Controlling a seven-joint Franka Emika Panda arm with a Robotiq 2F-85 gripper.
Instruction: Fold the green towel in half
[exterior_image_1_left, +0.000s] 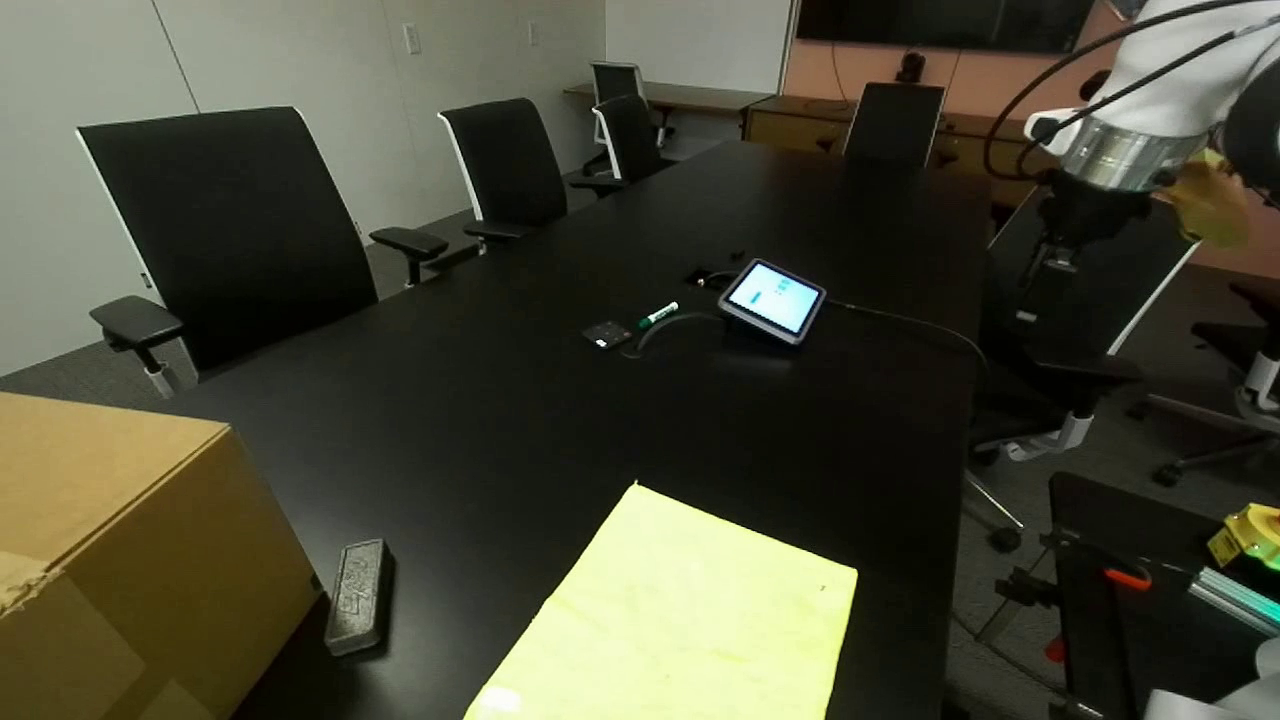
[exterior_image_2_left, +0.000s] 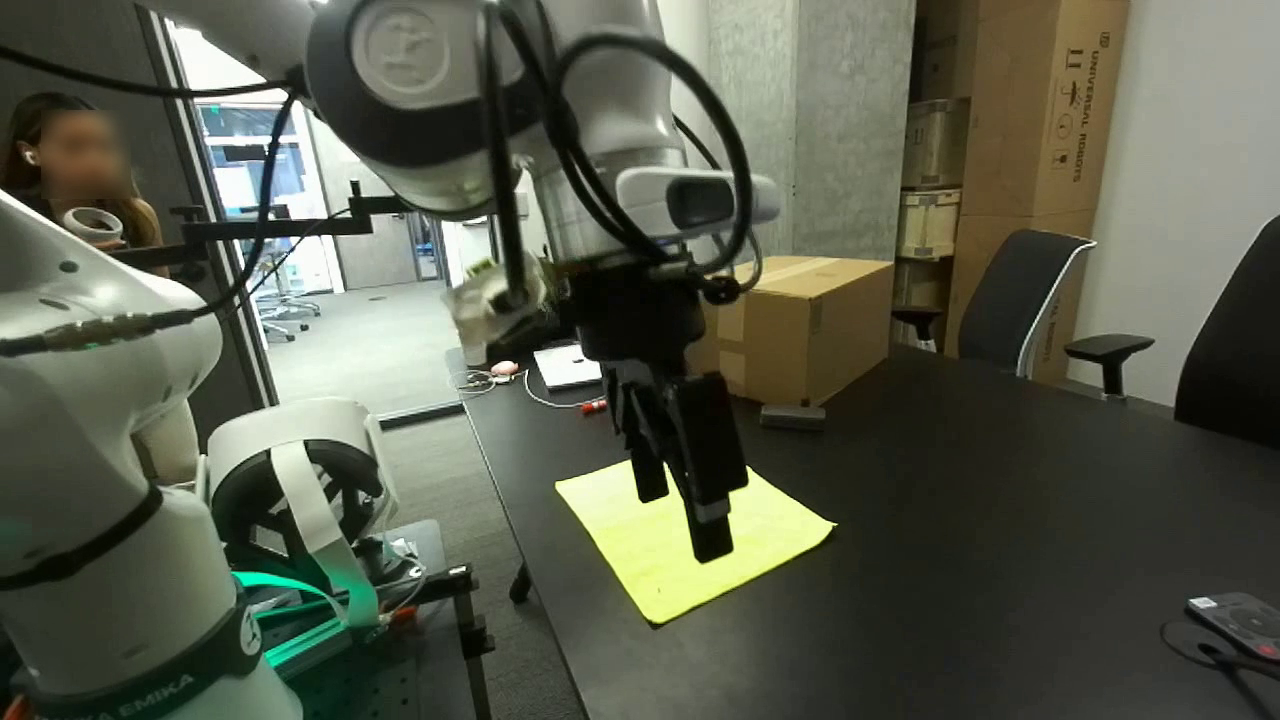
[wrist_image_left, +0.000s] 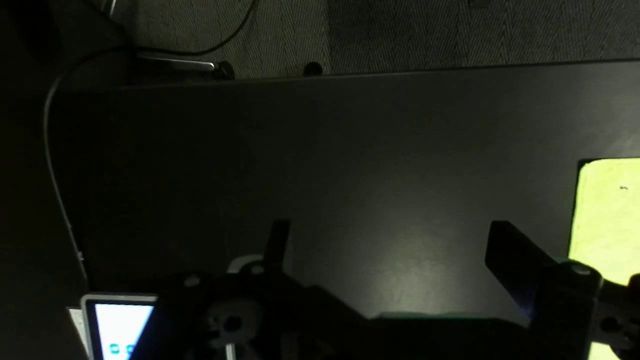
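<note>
The green towel (exterior_image_1_left: 680, 610), a pale yellow-green cloth, lies spread flat on the black table. In an exterior view its near end is cut off by the frame. It also shows whole in outline, partly behind my fingers, in an exterior view (exterior_image_2_left: 640, 560). In the wrist view only part of the towel (wrist_image_left: 607, 220) shows at the right edge, partly behind a finger. My gripper (wrist_image_left: 390, 227) is open and empty, with bare table between its fingertips. The gripper shows in both exterior views (exterior_image_1_left: 1035, 285) (exterior_image_2_left: 682, 522), raised above the table, apart from the towel and to its tablet side.
A tan cardboard box (exterior_image_1_left: 150, 540) and a dark eraser-like block (exterior_image_1_left: 360, 597) stand beyond the towel's far side from the robot. A lit tablet (exterior_image_1_left: 772, 300) with a cable, a green marker (exterior_image_1_left: 658, 315) and chairs (exterior_image_1_left: 220, 220) are farther along the table.
</note>
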